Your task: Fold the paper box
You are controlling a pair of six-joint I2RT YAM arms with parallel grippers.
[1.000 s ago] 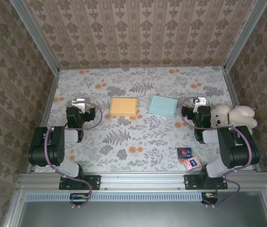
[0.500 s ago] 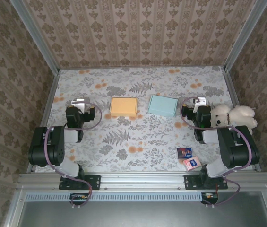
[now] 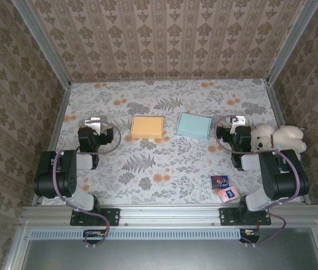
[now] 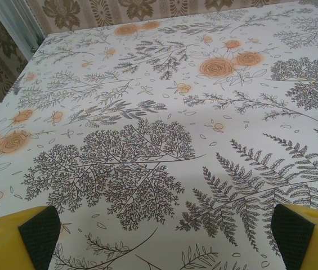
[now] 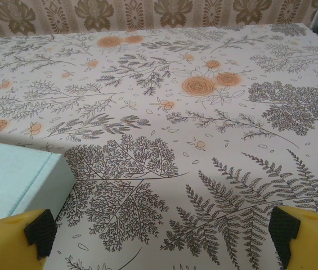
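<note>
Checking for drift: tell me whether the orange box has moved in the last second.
No. The orange box lies unmoved against the fern print on the tablecloth.

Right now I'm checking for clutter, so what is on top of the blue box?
Nothing: the blue box has a bare top in the overhead view. Whatever is inside or under it is covered.

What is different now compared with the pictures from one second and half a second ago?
Nothing visibly changed. The left gripper and the right gripper stay open and empty. The orange box, the light blue box and the plush toy lie where they were.
</note>
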